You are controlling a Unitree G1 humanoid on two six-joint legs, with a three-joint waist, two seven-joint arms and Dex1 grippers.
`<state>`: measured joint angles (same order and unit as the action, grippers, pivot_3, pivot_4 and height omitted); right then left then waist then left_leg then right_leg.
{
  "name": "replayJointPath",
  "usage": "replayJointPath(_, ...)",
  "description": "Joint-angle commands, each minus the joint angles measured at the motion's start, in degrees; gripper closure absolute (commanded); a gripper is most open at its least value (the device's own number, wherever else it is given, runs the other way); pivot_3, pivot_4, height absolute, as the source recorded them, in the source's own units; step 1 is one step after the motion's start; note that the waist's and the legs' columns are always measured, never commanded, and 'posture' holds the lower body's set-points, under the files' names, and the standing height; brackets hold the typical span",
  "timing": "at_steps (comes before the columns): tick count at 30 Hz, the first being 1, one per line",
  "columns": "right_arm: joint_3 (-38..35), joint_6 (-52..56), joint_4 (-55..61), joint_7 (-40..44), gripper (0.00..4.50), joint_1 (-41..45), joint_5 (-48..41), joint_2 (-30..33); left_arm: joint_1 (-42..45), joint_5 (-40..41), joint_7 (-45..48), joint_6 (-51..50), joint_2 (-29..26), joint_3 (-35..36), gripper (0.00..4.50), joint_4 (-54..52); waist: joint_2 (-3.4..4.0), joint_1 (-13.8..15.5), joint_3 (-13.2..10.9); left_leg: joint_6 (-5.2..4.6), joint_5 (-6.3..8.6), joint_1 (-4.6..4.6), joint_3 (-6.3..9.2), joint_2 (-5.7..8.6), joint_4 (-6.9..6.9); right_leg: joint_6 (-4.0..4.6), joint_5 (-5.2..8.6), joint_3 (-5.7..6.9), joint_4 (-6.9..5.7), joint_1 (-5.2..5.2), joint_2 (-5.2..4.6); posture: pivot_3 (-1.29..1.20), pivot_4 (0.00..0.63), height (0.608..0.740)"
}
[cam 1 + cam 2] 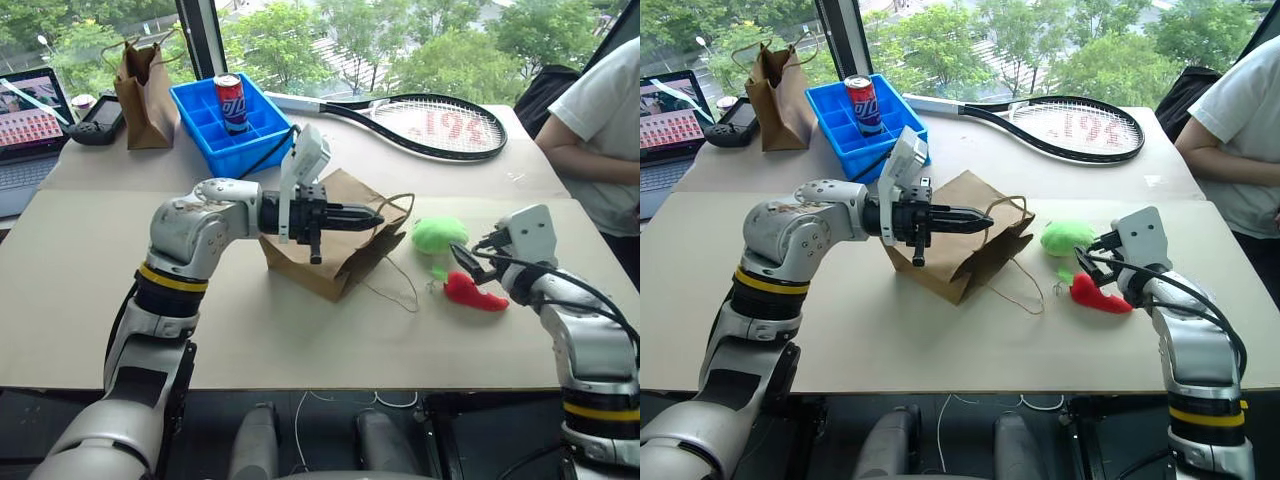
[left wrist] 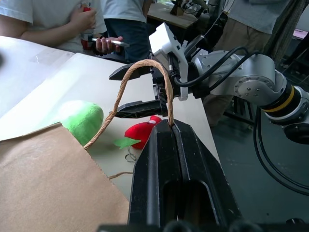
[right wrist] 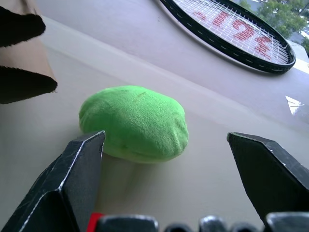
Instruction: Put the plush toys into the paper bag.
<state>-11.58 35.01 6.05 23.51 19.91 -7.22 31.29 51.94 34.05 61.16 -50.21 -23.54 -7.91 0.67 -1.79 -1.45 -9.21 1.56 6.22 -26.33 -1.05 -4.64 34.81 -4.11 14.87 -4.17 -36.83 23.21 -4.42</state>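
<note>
The paper bag point(image 1: 335, 245) is being held up by one twisted handle point(image 2: 140, 92), pinched in the closed left gripper point(image 1: 372, 215), while both plush toys lie on the table just beside the bag's mouth. The green blob point(image 3: 135, 123) is framed between the wide-open jaws of the right gripper point(image 1: 470, 262), with the red chili point(image 1: 473, 292) just beneath it. Should that thin loop slip or tear, the mouth could sag shut, and the chili could be nudged off by the descent.

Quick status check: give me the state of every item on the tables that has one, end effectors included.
left end effector: shut on handle of the paper bag
right end effector: open, aimed at the green plush
paper bag: lying tilted on table, no toy seen inside
green plush: on table, outside bag
red chili plush: on table, outside bag
soda can: upright in blue tray
darker bag: standing upright
laptop: open, screen on
</note>
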Motion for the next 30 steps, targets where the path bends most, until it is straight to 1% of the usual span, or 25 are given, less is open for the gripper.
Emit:
replayJointPath(1,1.2,-3.2,-8.1,-0.3,0.01,4.5,-0.2,-1.8,1.4,1.3,-0.4,-0.5,-0.8,1.9,4.5,-1.7,0.02,0.1,0.0,0.0,0.0,0.0,0.02,0.01,-0.02,0.02,0.0,0.01,-0.02,-0.01,0.0,0.0,0.15,0.731)
replayJointPath(4,1.7,-4.4,-13.9,0.1,0.01,6.6,-1.0,-4.0,1.2,1.2,-0.6,-0.5,-1.2,1.9,4.5,-2.1,0.04,0.3,0.0,0.0,0.0,-0.01,0.04,0.02,-0.08,0.05,-0.02,0.01,0.01,-0.02,0.01,0.0,0.15,0.731)
replayJointPath(7,2.3,-3.5,-16.6,0.2,0.76,6.3,-1.5,-5.7,1.1,1.4,-1.2,-0.9,-1.5,2.3,4.5,-2.7,0.05,0.6,0.0,0.0,0.0,-0.04,0.04,0.03,-0.09,0.04,-0.01,0.02,0.01,-0.02,0.0,0.0,0.15,0.731)
replayJointPath(8,2.4,-3.6,-16.7,0.2,1.03,6.0,-1.5,-5.9,1.1,1.5,-1.4,-1.0,-1.5,2.5,4.5,-2.7,0.05,0.6,0.0,0.0,0.0,-0.05,0.05,0.04,-0.08,0.04,-0.01,0.02,0.02,-0.02,-0.01,0.0,0.15,0.731)
replayJointPath(10,1.8,-4.0,-15.0,0.4,1.78,5.2,-2.2,-6.2,1.4,1.5,-1.6,-1.0,-1.6,2.9,4.5,-2.4,0.05,0.6,0.0,0.0,0.0,-0.05,0.05,0.04,-0.04,0.04,-0.01,0.01,0.01,-0.04,0.0,0.0,0.15,0.731)
replayJointPath(12,0.9,-5.1,-11.6,0.6,2.41,4.5,-3.0,-5.9,1.7,1.6,-1.6,-1.1,-1.7,3.2,4.5,-2.1,0.05,0.5,0.0,0.01,0.0,-0.04,0.06,0.04,-0.03,0.03,-0.01,0.02,-0.02,-0.04,0.0,0.0,0.15,0.731)
replayJointPath(15,0.7,-6.0,-5.4,2.5,3.39,3.1,-3.5,-3.2,2.1,1.7,-1.5,-1.1,-1.8,3.5,4.5,-1.4,0.1,0.6,-0.1,0.01,0.0,-0.03,0.07,0.04,-0.03,0.0,0.01,0.02,-0.03,-0.03,0.0,0.0,0.15,0.731)
replayJointPath(17,0.5,-3.7,1.6,5.4,4.08,1.5,-4.5,0.5,2.4,1.7,-1.3,-0.9,-1.7,3.5,4.5,-1.0,0.19,0.6,-0.1,0.01,0.0,-0.05,0.07,0.06,-0.04,-0.01,0.01,0.01,-0.02,-0.02,-0.01,0.0,0.15,0.731)
replayJointPath(18,0.1,-1.3,5.2,6.9,4.34,0.7,-5.8,2.4,2.4,1.7,-1.3,-0.8,-1.7,3.5,4.5,-0.8,0.28,0.7,-0.2,0.01,0.0,-0.06,0.07,0.06,-0.03,-0.02,0.02,0.01,-0.01,-0.02,-0.01,0.0,0.15,0.731)
replayJointPath(19,-0.2,1.2,8.5,8.2,4.42,-0.1,-7.0,4.1,2.4,1.7,-1.3,-0.7,-1.6,3.4,4.5,-0.6,0.34,0.7,-0.2,0.01,0.0,-0.07,0.07,0.08,-0.03,-0.03,0.03,0.01,-0.02,-0.02,-0.02,0.0,0.15,0.731)
replayJointPath(21,-0.1,5.1,13.6,10.0,4.43,-1.3,-9.4,6.6,2.4,1.8,-1.2,-0.4,-1.3,3.2,4.5,-0.3,0.34,0.7,-0.2,0.01,0.0,-0.07,0.08,0.08,-0.05,-0.06,0.05,0.0,-0.01,-0.01,-0.01,0.0,0.15,0.731)
replayJointPath(25,1.3,13.1,21.6,11.6,4.44,-2.8,-14.5,8.5,2.5,1.6,-1.1,-0.1,-0.6,2.9,4.5,0.0,0.33,0.4,-0.2,0.01,0.0,-0.06,0.13,0.07,-0.05,-0.06,0.06,0.01,-0.02,-0.02,0.0,0.0,0.15,0.731)
replayJointPath(28,3.4,18.1,25.2,10.5,4.44,-2.2,-17.8,6.6,2.6,1.6,-1.2,-0.1,-0.3,2.9,4.5,0.1,0.33,0.5,-0.2,0.01,0.0,-0.06,0.14,0.08,-0.01,-0.07,0.06,0.01,-0.02,-0.02,-0.01,0.0,0.15,0.731)
replayJointPath(30,7.2,18.8,25.3,8.7,4.44,-1.1,-17.2,4.1,2.7,1.8,-1.3,-0.2,-0.1,3.1,4.5,0.1,0.32,0.4,-0.2,0.01,0.0,-0.06,0.14,0.08,0.01,-0.07,0.06,0.01,-0.02,-0.03,-0.01,0.0,0.15,0.731)
